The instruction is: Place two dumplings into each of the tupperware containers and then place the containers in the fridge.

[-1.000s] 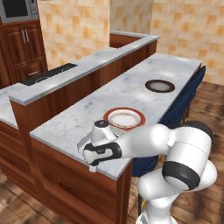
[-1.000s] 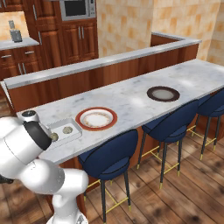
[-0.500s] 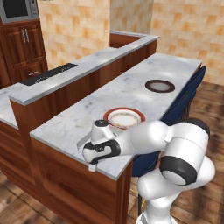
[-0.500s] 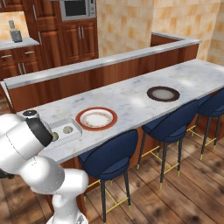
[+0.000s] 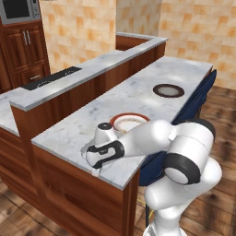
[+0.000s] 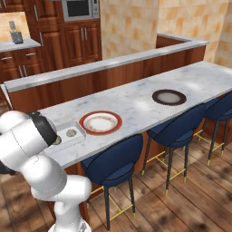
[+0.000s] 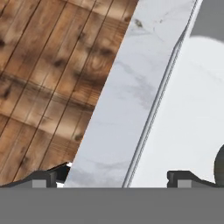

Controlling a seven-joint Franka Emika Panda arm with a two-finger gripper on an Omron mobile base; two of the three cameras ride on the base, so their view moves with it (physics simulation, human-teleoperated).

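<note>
White tupperware container (image 6: 68,136) sits at the near-left end of the marble counter (image 6: 136,102), just left of the red-rimmed plate (image 6: 100,123).

Right base view: two dumplings (image 6: 71,133) lie in that tray, one in clear sight, the other (image 6: 57,140) half hidden behind my own arm. Red-rimmed plate is close beside the tray, touching it as far as I can tell. Dark-rimmed plate (image 6: 168,97) is well apart, further right along the counter. Blue stools (image 6: 115,163) are tucked under the counter's near edge. Microwave (image 6: 80,9) is set in the wooden cabinets at the back. My gripper is hidden behind my elbow here.

Left base view: my hand (image 5: 102,150) hangs low over the near corner of the counter, wrist bent down, covering most of the tray; a sliver of white rim (image 5: 85,150) shows to its left. Red-rimmed plate (image 5: 129,120) is just beyond my wrist, dark-rimmed plate (image 5: 168,90) well further up the counter. A dark cooktop (image 5: 50,77) lies on the raised back ledge. Fingertips are not resolvable from this angle.

Hand view (rolled, so edges run diagonally): my gripper (image 7: 116,178) has its jaws spread wide, nothing between them. Left finger (image 7: 43,178) sits over the counter's edge, wooden floor (image 7: 43,78) beyond it; right finger (image 7: 183,178) is over the white tray's bottom (image 7: 188,118). The tray's rim (image 7: 153,113) runs up between the two tips, marble (image 7: 127,96) to its left. A dark rounded shape (image 7: 220,164) pokes in at the right edge, just beside my right finger; probably a dumpling, too cropped to confirm.
</note>
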